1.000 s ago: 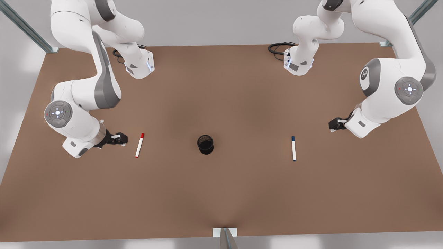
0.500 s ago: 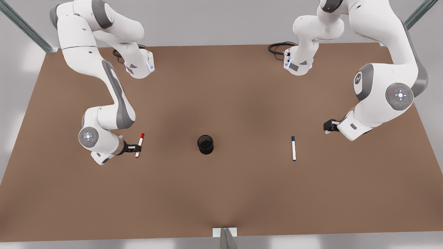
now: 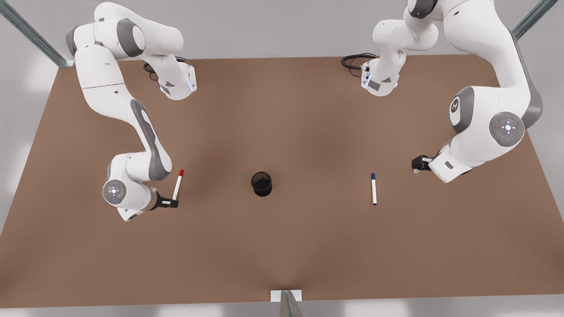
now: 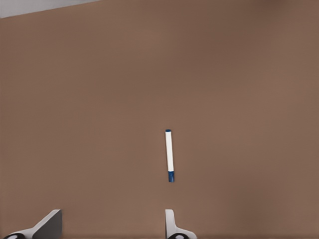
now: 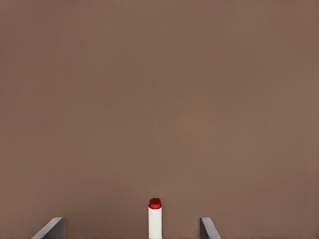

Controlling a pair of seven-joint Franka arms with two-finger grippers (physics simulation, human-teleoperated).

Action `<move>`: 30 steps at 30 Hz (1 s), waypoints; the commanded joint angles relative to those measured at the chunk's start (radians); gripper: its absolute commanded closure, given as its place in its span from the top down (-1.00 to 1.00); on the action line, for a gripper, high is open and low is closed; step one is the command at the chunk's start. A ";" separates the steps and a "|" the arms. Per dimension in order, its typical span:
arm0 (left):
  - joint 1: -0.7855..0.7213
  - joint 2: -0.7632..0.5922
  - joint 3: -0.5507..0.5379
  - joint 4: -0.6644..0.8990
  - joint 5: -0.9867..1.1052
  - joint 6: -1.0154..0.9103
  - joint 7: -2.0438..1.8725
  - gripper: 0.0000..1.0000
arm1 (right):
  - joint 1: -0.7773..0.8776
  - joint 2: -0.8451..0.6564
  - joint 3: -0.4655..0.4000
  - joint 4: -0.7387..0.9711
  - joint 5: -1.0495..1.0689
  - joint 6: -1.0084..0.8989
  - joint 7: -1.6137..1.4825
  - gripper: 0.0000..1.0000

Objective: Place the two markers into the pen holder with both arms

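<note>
Right gripper [image 3: 175, 203]: low over the table [image 3: 282, 246], on the front view's left, sitting at the tail end of the red marker [image 3: 178, 185]. Fingers spread wide, one each side of the barrel; in the right wrist view the red marker [image 5: 155, 219] stands between the two fingertips [image 5: 50, 228] with clear gaps both sides, so nothing is clamped. The red cap points away from the gripper. The marker looks to lie flat on the table, slightly slanted, cap toward the arm bases.

Left gripper [image 3: 416, 165]: on the front view's right, up off the table, out toward the right edge from the blue marker [image 3: 373, 188] and well apart from it. Fingers wide open, holding nothing; the left wrist view shows both fingertips [image 4: 47, 226] with bare table between them. In that view the blue marker [image 4: 169, 155] lies out ahead of the fingers, roughly in line with one fingertip, not between them.

Blue marker lies flat on the table, nearly straight front to back in the front view, blue cap toward the arm bases.

Holder [image 3: 261, 183]: upright at mid-table, between the two markers, well apart from both. Nothing sticks out of it. Red marker is on its left in the front view, blue on its right.
</note>
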 commanded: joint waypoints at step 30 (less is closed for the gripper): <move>0.005 0.015 0.003 -0.001 0.001 0.010 0.018 1.00 | -0.011 0.118 0.012 -0.029 -0.031 0.054 0.204 -0.07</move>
